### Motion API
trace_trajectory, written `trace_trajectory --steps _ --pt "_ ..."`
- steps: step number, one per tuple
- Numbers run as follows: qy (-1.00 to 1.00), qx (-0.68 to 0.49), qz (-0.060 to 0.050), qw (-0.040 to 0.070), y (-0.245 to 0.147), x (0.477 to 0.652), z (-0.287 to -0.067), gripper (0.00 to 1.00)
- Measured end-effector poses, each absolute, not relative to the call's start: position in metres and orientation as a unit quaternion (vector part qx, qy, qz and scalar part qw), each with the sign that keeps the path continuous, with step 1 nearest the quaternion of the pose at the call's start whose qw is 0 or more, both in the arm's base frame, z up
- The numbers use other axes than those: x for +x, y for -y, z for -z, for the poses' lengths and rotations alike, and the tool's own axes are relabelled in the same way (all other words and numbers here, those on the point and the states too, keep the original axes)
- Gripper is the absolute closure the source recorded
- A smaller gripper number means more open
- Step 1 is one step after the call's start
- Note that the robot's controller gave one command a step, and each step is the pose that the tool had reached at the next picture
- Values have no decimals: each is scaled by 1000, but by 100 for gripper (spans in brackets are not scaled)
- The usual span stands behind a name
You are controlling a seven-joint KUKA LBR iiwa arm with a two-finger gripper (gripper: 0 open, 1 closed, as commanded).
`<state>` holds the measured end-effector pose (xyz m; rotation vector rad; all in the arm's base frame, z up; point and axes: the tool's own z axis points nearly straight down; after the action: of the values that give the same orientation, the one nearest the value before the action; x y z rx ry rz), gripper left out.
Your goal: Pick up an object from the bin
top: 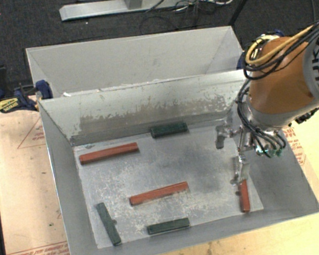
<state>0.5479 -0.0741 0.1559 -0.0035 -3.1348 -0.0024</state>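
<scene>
Judging by position, aim for the short red-brown rectangular bar, lying lengthwise close beside the right wall of the grey metal bin, toward the near right corner. Keep the gripper centred across the bar's narrow width, not along its length. Shift toward the bar's middle rather than its far end, to avoid a tipping lift. Mind the sloping wall just beside: little room there for the claw's outer side. Come straight down, close, then lift vertically. No crowding to worry about: well apart from the nearest neighbours, a long red-brown flat bar and a dark green rectangular bar, both off to the left. As for the claw: poised right over the short bar's far end, perhaps touching it. Cannot tell the width of opening, nor see anything held within.
</scene>
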Motion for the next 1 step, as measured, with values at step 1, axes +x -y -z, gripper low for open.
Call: trace_trajectory --steps 1 --pt "1000 0 0 0 74 550 -160 0"
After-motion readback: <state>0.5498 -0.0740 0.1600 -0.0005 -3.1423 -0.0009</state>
